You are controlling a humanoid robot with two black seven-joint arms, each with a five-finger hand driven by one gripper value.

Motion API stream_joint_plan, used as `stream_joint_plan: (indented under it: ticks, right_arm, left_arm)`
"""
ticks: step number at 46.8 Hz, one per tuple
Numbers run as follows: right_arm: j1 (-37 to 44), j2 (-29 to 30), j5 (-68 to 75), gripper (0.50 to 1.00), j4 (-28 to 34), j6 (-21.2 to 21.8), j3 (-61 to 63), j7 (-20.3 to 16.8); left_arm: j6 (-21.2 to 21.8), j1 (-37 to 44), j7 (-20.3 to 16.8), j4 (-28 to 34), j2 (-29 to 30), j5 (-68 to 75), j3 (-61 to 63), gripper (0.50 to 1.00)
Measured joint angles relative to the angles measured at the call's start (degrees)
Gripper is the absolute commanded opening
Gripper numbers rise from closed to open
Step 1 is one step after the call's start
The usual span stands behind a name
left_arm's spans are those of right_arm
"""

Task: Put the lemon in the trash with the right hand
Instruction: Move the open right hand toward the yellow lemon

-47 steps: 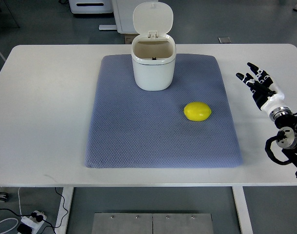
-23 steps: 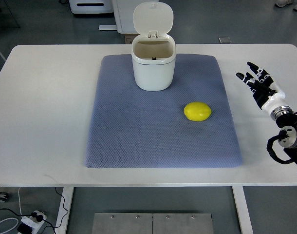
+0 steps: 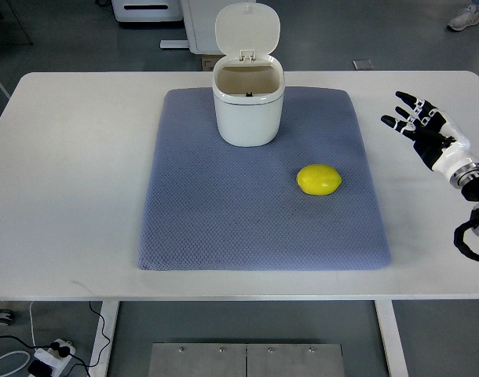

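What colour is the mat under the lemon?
Blue-grey mat with a fine woven texture, top view.

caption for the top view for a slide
Open right hand hovers beside the mat; lemon lies before the open-lidded bin.

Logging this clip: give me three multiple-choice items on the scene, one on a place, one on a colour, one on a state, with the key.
1. Where does the lemon lie?
A. On the blue mat
B. Inside the trash bin
C. On the bare table

2. What colour is the trash bin?
A. Black
B. White
C. Green

3. How is the right robot hand?
A. Closed on the lemon
B. Inside the bin
C. Open, holding nothing

Key: 1 A, the lemon rests on the mat, right of and nearer than the bin. 2 B, body and raised lid are white. 3 C, its fingers are spread above the table's right side.
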Motion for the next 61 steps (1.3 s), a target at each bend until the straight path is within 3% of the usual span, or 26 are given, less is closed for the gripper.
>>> stream_joint_plan:
  ticks: [26,48,61]
  right_arm:
    - [0.63,-4.23,-16.53,1.0,7.91,-1.03,-5.0,-0.08]
    - [8.94,-3.37,-19.88,1.0,9.14,-12.07,-19.88,0.06]
    - [10.33,-4.85,-19.92,1.0,15.8,-12.56,-22.16,0.24]
  left_arm:
    - [0.0,0.01,0.0,0.0,0.0,0.0,0.0,1.0]
    - [0.0,0.02,0.0,0.01,0.0,0.0,0.0,1.0]
    - [0.0,0.03,0.0,0.01,0.0,0.0,0.0,1.0]
